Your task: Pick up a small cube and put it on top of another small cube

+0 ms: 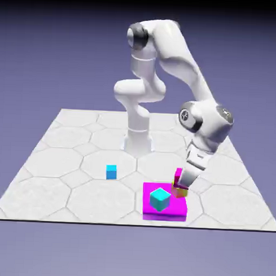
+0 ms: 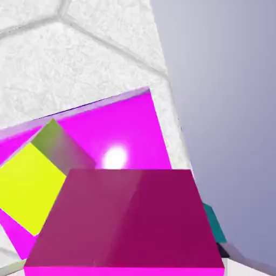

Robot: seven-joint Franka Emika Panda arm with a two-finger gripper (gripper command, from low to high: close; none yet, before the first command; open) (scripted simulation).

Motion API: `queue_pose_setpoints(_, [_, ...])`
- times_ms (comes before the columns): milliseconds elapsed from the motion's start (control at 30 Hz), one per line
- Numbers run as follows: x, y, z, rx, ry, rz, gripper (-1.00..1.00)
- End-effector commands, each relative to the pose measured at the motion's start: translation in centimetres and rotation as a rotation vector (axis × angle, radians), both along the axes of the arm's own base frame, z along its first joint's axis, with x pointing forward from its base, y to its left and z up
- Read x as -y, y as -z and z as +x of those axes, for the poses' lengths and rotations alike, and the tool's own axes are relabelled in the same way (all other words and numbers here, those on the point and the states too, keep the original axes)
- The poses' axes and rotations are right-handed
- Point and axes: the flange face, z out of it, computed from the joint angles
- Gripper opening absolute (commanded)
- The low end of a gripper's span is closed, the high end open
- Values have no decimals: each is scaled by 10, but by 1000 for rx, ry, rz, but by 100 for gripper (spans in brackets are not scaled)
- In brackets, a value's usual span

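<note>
Pink cube (image 2: 129,218): held between the jaws of the gripper (image 1: 180,186); fills the lower hand view, hiding the fingertips. In the exterior view only a sliver shows (image 1: 177,175), above the yellow cube.
Yellow cube (image 1: 180,192): on the flat magenta block (image 1: 176,208), at its corner on the exterior view's right; whether the pink cube touches it cannot be told.
Jaws: closed on the pink cube.
Cyan cube (image 1: 159,199): on the magenta block, near its middle.
Blue cube (image 1: 111,172): on the table (image 1: 60,159), well apart, toward the exterior view's left.
</note>
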Motion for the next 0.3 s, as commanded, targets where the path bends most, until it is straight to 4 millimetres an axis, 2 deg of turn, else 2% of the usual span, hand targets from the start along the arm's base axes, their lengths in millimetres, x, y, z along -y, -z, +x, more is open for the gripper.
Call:
queue_pose_setpoints(0, [0, 0, 0, 2, -1, -2, -100])
queue_pose_setpoints(100, [16, 57, -5, 3, -1, -3, -100])
queue_pose_setpoints(133, [19, 66, -6, 2, -1, -2, -100])
queue_pose_setpoints(167, [19, 66, -6, 2, -1, -2, 100])
queue_pose_setpoints(200, [19, 66, -6, 2, -1, -2, 100])
queue_pose_setpoints(267, [8, 29, -1, 3, 0, -3, 100])
